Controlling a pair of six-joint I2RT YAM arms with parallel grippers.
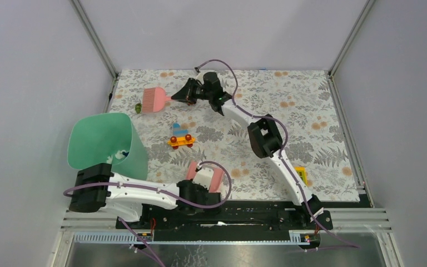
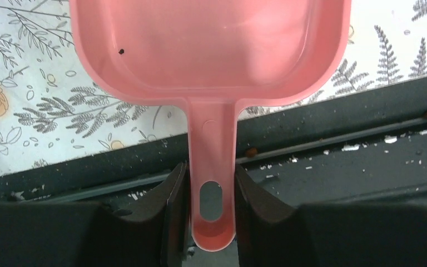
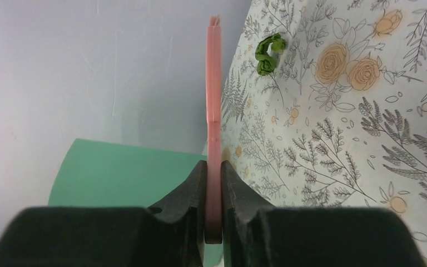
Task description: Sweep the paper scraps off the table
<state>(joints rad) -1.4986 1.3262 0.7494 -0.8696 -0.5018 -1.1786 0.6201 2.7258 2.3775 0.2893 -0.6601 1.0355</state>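
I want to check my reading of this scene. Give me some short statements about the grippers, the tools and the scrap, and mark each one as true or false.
1. The left gripper holds the pink dustpan by its handle. True.
2. The dustpan holds several paper scraps. False: its pan shows only a tiny dark speck.
3. The right gripper is shut on the pink brush. True.
4. The green paper scrap lies by the right edge of the table. False: it lies near the left edge, close beside the brush's bristles.
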